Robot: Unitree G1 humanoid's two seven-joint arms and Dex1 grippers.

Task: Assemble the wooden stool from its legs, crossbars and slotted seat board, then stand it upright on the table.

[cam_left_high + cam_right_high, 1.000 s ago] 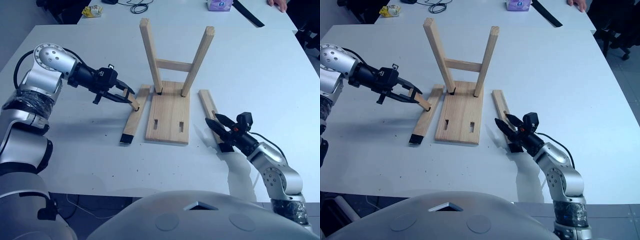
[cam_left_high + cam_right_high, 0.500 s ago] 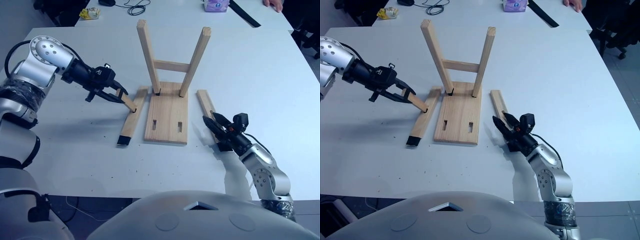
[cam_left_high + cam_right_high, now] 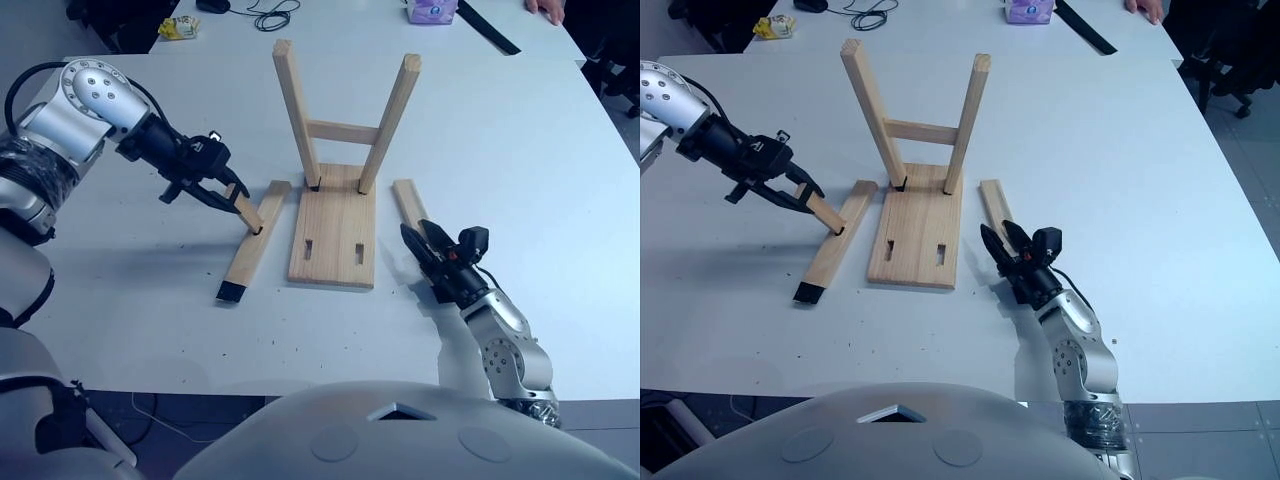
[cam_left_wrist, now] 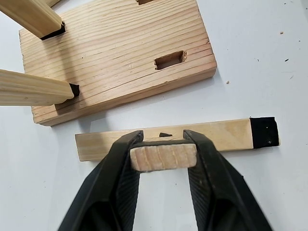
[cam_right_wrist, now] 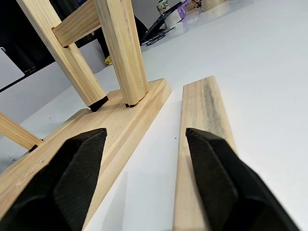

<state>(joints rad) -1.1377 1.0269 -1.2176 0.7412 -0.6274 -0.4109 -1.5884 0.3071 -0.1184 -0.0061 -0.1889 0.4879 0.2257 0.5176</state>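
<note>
Left wrist view looks down the left gripper point(image 3: 228, 190), whose two black fingers point(image 4: 122, 163) are clamped on the square end of a short crossbar point(image 4: 163, 156). From the head camera, that bar slants down from the gripper and meets a loose leg point(image 3: 250, 240) partway along its length. The loose leg lies flat on the white table point(image 3: 520, 150) just left of the slotted seat board point(image 3: 332, 235), angled away from it towards its black tip point(image 3: 229, 292). The seat board lies flat with two empty slots in its near half. Two upright legs point(image 3: 297, 115) stand in its far slots, joined by a second crossbar point(image 3: 345, 130). Just right of the board lies a second loose leg point(image 3: 408, 200). The right gripper point(image 3: 418, 238) sits low at that leg's near end with its fingers point(image 5: 79, 168) spread wide apart and nothing between them; whether it touches the wood I cannot tell.
</note>
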